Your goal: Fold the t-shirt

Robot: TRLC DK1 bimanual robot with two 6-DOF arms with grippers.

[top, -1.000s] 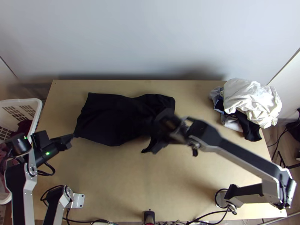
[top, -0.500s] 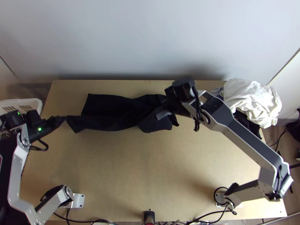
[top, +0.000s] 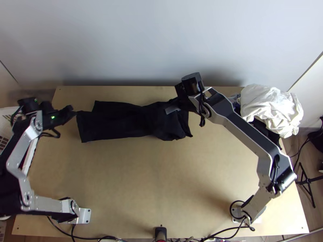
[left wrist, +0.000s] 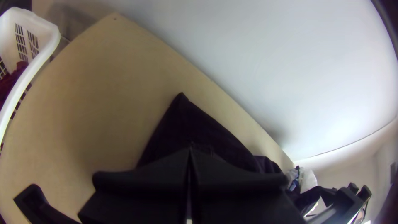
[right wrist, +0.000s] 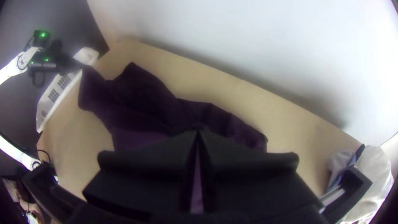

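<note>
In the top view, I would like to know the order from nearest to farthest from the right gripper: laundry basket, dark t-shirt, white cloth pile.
From the right gripper:
1. Dark t-shirt, right at its fingers.
2. White cloth pile, table's right side.
3. Laundry basket, beyond the left edge.

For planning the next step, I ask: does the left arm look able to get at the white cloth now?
Probably not: its tool seems to pinch the dark shirt, far from the white cloth, and the right arm lies between.
</note>
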